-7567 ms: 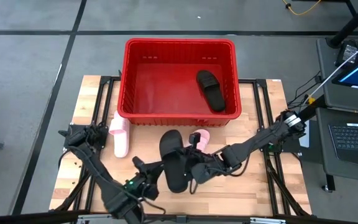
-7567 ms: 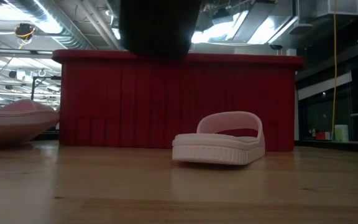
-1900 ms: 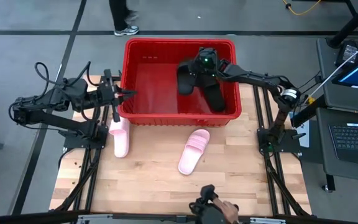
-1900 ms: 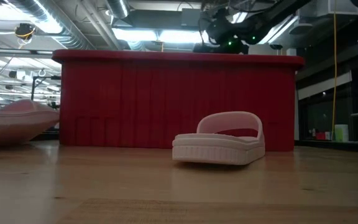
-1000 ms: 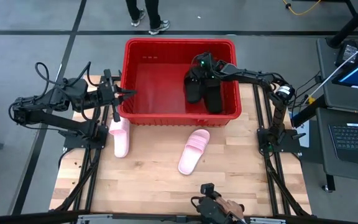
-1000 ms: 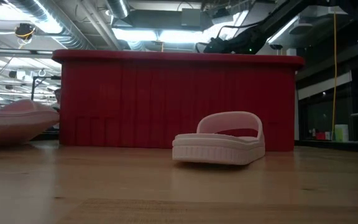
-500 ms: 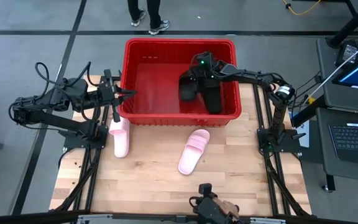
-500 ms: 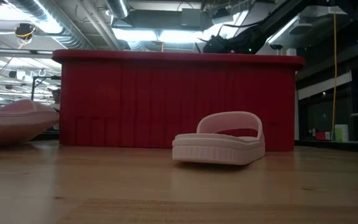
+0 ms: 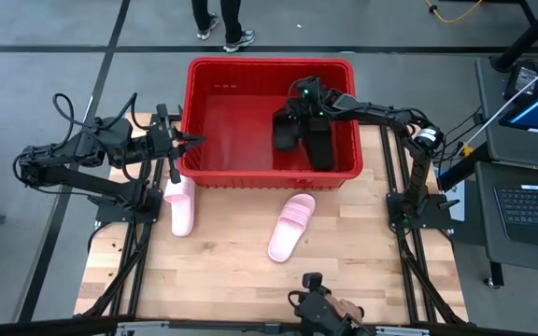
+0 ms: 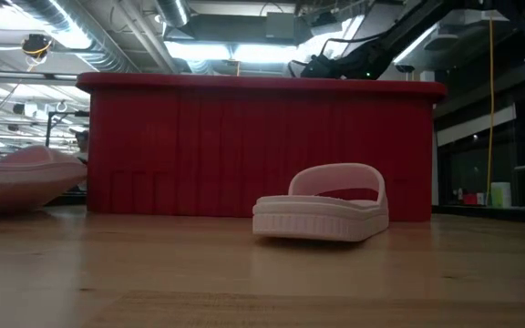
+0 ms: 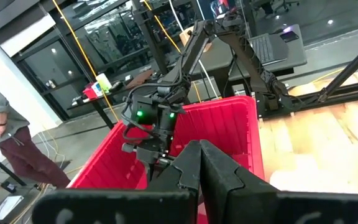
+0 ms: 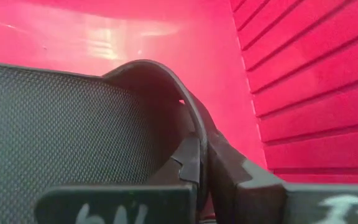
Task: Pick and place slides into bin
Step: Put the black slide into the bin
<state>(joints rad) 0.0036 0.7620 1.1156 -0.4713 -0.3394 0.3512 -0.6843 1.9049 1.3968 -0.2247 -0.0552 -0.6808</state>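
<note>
**Second black slide held over the bin floor**

A black slide (image 9: 286,129) is held inside the bin (image 9: 194,112), its strap pinched between the closed fingers of the right gripper (image 9: 299,110); in the right wrist view the strap (image 12: 173,106) is seen clamped just ahead of the fingers, with the red floor beyond. The grip on the strap lets the sole hang free, so the slide can probably be dropped flat. Another black slide (image 9: 318,140) lies just beside it on the floor, near the right wall. Two pink slides are left on the table in front of the bin, one near the middle (image 9: 291,226) and one at the left (image 9: 181,206). The left gripper (image 9: 181,145) is parked shut and empty just outside the bin's left wall, presumably kept clear of the working arm.
</note>
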